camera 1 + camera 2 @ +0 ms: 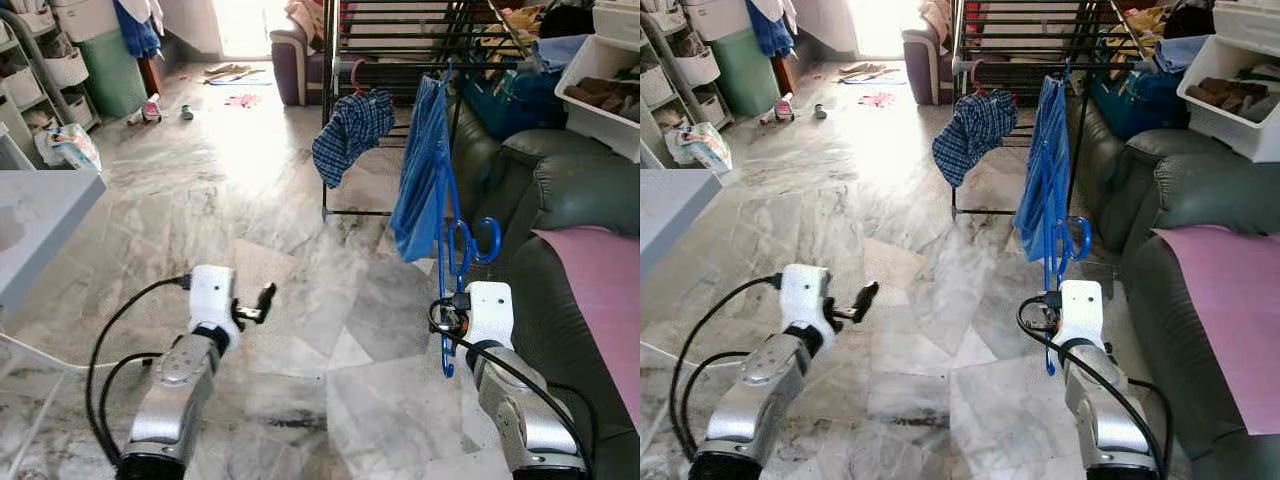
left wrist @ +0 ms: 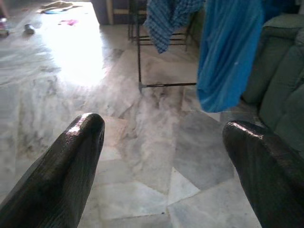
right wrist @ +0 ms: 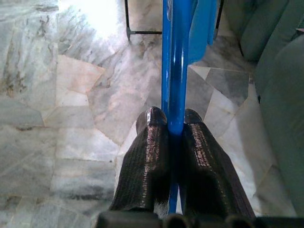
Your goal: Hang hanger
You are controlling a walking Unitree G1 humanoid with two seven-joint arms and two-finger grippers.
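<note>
Pinching the blue hanger (image 3: 175,71) – right gripper (image 3: 175,124), fingers (image 3: 149,152) closed

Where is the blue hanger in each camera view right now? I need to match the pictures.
Left eye view: blue hanger right of centre, held by the right gripper, blue garment behind it.
Right eye view: hanger right of centre, above the right wrist.
Left wrist view: the hanger's bars cannot be made out; the blue garment shows.
Right wrist view: hanger centre, clamped between the fingers.
Shared landmark: the black drying rack.
</note>
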